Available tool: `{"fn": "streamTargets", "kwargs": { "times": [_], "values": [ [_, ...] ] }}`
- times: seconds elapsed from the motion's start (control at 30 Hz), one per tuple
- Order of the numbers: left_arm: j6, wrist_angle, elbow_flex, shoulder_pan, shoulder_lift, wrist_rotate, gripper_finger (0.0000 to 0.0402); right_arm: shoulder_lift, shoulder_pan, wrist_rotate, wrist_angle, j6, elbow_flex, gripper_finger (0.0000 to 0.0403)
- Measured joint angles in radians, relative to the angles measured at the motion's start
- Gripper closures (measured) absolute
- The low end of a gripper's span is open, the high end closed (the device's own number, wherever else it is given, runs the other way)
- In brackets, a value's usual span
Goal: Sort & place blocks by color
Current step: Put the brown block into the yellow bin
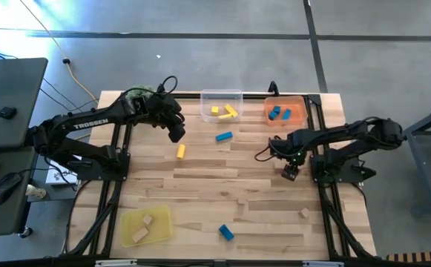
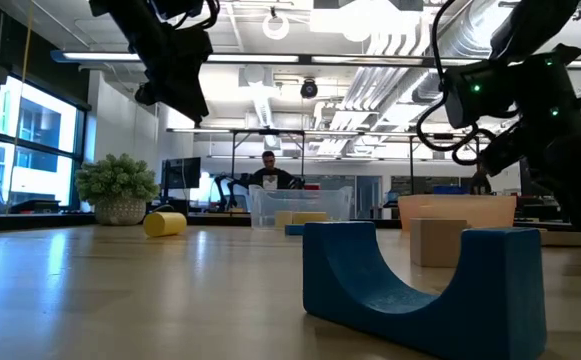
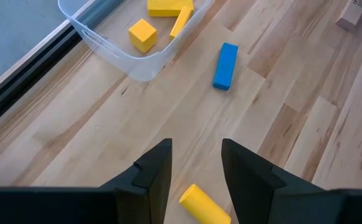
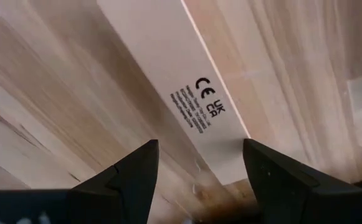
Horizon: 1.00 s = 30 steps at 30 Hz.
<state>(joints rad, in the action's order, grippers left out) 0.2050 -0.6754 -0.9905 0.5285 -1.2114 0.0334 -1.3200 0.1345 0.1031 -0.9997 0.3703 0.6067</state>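
My left gripper [image 1: 176,134] [image 3: 196,149] hangs open and empty above the table, just short of a yellow cylinder block [image 1: 180,150] [image 3: 202,205]. A blue bar [image 1: 224,136] [image 3: 225,65] lies beyond it, near the clear tray [image 1: 221,106] that holds yellow blocks. My right gripper [image 1: 289,172] [image 4: 199,149] points straight down, open, low over a plain light wood block [image 4: 168,68] printed with small letters. Its fingers stand on either side of that block's end, and I see no touch. The orange tray [image 1: 284,111] holds blue blocks.
A yellow tray [image 1: 145,225] with plain wood blocks sits at the near left. A blue arch block [image 1: 226,232] [image 2: 420,290] and a wood block [image 1: 303,213] lie near the front edge. A green plant [image 2: 117,188] stands at the far left corner. A person [image 2: 268,170] sits beyond the table.
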Motion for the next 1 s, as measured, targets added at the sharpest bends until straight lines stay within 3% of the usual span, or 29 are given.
{"fn": "streamTargets", "kwargs": {
  "times": [0.33, 0.67, 1.0],
  "values": [
    [0.000, 0.000, 0.000, 0.000, 0.000, 0.000, 0.0272, -0.134, 0.000, -0.004, 0.052, 0.030, 0.005, 0.0183],
    [-0.015, 0.001, 0.000, 0.000, 0.000, 0.003, 0.0272, -0.137, -0.001, -0.017, 0.054, 0.068, 0.031, 0.0206],
    [-0.042, 0.001, 0.000, 0.000, 0.000, 0.004, 0.0272, -0.185, -0.001, 0.011, 0.063, 0.117, 0.037, 0.0303]
  ]
}}
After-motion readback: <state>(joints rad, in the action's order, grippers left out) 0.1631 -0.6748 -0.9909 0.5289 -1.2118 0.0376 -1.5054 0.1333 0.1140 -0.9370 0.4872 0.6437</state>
